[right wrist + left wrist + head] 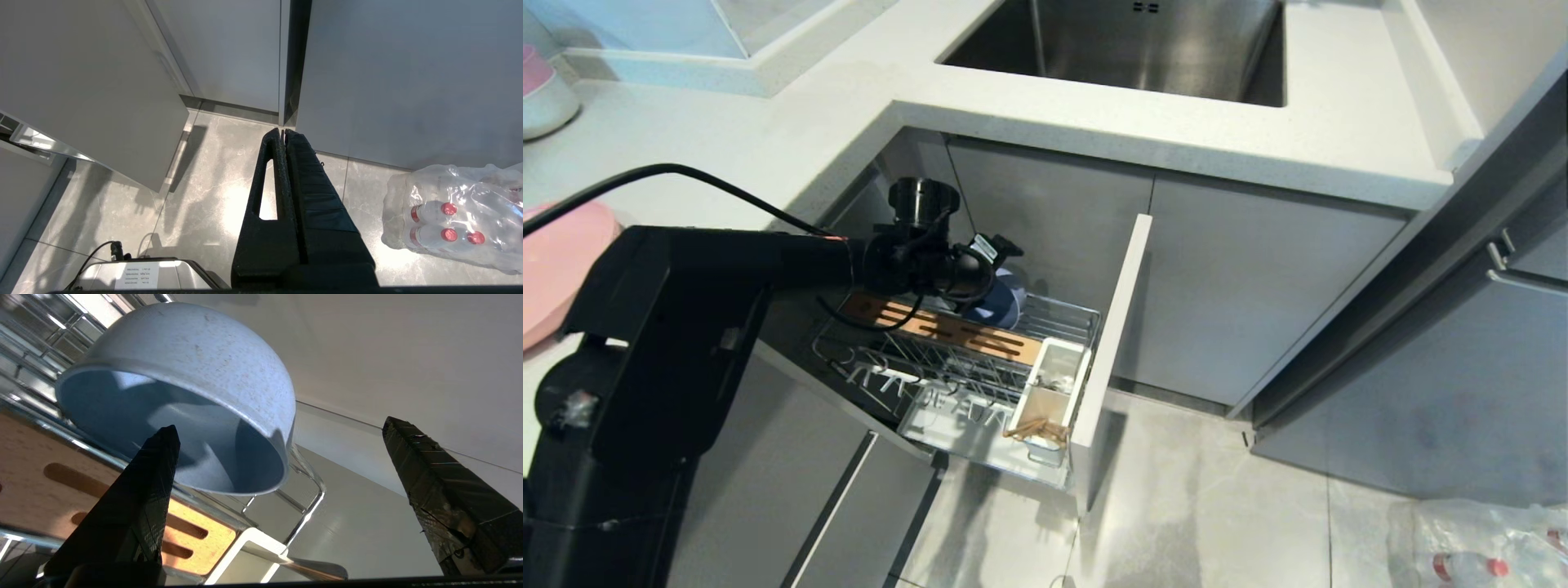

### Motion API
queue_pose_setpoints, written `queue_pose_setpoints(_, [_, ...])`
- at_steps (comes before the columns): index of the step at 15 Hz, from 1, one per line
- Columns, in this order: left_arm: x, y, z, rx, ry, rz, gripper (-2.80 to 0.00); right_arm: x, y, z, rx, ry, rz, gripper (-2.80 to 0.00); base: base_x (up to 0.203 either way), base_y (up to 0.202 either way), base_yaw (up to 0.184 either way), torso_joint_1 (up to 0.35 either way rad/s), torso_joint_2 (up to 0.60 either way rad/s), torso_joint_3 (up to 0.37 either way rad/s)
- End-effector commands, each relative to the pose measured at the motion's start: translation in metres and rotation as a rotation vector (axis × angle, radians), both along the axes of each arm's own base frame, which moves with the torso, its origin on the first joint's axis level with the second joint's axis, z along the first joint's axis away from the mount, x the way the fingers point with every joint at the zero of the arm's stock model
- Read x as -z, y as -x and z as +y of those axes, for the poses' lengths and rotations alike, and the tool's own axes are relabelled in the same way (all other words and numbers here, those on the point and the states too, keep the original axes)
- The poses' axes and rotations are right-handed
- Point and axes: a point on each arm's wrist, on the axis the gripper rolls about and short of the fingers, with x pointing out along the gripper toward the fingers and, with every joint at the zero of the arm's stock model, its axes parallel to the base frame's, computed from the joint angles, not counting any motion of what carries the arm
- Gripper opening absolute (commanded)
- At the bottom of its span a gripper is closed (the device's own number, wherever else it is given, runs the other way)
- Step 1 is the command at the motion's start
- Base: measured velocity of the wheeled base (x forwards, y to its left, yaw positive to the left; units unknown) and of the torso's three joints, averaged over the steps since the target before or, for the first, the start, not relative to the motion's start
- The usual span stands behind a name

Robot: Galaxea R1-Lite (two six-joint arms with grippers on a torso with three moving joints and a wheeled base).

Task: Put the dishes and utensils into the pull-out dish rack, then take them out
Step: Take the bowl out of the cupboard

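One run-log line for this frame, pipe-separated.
left gripper: open, at blue bowl | bowl: tilted in dish rack | chopsticks: in caddy | right gripper: shut, parked above floor

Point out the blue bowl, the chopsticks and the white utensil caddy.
blue bowl (212, 355), left wrist view, on its speckled outer wall.
chopsticks (1037, 430), head view, on the bundle's middle, in the caddy's front compartment.
white utensil caddy (1058, 353), head view, on its rear rim.

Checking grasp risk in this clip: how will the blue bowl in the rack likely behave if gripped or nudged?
The bowl sits tilted on the rack wires, so a nudge may rock or slide it. Its speckled matte wall looks like light, stiff plastic. The left tool is open; a rim pinch seems best.
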Motion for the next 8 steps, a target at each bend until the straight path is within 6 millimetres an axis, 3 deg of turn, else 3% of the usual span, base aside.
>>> queue_pose_setpoints(1, [0.0041, -0.0015, -0.0006, 0.001, 0.003, 0.011, 0.00, -0.0001, -0.0001, 0.0000, 0.000, 0.000, 0.001, -2.80, 0.000, 0.000, 0.000, 0.000, 0.00, 0.000])
queue_pose_setpoints(8, [0.0054, -0.0023, -0.0002, 0.007, 0.006, 0.013, 0.00, -0.0001, -0.0001, 0.0000, 0.000, 0.000, 0.001, -2.80, 0.000, 0.000, 0.000, 0.000, 0.00, 0.000])
